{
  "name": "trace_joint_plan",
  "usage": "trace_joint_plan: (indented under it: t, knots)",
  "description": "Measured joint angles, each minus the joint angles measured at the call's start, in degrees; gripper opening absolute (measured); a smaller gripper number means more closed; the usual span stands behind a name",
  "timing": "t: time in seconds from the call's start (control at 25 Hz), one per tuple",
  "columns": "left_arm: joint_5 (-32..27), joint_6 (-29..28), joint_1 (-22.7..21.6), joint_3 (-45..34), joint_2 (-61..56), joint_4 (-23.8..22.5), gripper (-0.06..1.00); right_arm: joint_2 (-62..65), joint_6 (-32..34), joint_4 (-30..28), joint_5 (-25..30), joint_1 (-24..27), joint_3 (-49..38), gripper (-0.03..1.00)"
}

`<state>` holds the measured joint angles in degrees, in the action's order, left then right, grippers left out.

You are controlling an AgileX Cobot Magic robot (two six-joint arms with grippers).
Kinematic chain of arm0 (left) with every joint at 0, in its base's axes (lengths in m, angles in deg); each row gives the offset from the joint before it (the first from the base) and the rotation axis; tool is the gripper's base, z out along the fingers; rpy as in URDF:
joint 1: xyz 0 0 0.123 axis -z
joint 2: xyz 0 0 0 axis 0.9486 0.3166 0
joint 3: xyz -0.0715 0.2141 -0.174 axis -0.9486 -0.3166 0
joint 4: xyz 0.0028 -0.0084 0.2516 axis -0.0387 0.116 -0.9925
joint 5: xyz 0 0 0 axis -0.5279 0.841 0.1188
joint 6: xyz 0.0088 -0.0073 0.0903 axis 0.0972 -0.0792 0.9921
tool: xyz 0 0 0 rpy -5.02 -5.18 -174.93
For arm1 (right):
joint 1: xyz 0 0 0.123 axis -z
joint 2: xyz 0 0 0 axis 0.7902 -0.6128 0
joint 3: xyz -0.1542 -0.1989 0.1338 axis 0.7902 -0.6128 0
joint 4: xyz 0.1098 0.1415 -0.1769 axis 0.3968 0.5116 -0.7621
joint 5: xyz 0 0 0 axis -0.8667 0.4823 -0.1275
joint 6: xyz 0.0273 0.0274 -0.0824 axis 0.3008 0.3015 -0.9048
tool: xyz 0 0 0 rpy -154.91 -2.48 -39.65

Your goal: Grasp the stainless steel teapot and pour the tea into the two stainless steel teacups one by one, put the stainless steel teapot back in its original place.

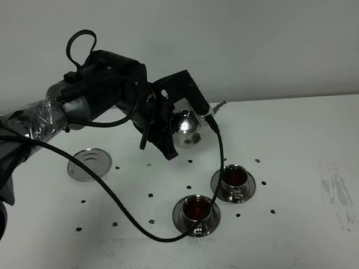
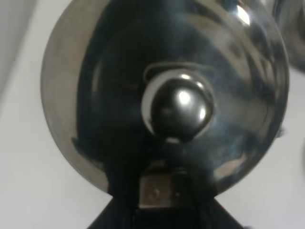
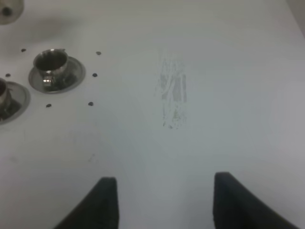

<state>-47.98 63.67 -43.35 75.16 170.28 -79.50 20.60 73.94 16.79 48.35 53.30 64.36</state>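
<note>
- Two cups stand on the tabletop (image 1: 298,142), each on its own round saucer: the front teacup (image 1: 196,209) and, just beside it, the back teacup (image 1: 233,178). Both hold dark reddish tea.
- One left claw (image 1: 172,125) is clenched on the handle side of the stainless steel teapot (image 1: 187,123). The pot is behind the cups, with its thin spout pointing away from the arm.
- From the left wrist view, the knobbed lid (image 2: 180,109) fills the frame, with white tabletop around the pot's rim. I cannot tell whether the base touches the surface.
- One ringed steel coaster (image 1: 90,164) lies bare, well apart from the teapot on the arm's side.
- The right claw (image 3: 164,205) is released, its two dark fingers spread over bare tabletop near a grey scuff mark (image 3: 171,93).
- Small black dots (image 1: 151,195) speckle the surface around the cups.
</note>
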Motion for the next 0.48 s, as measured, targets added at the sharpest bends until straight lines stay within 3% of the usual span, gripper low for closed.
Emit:
trace_joint_plan:
  t: [0.16, 0.48]
  knots:
    - [-2.68, -9.94, -0.44, 0.00, 0.00, 3.38, 0.23, 0.00, 0.00, 0.00, 0.00, 0.00, 0.00, 0.44]
    - [-6.02, -15.80, -0.44, 0.00, 0.62, 5.93, 0.23, 0.00, 0.00, 0.00, 0.00, 0.00, 0.00, 0.44]
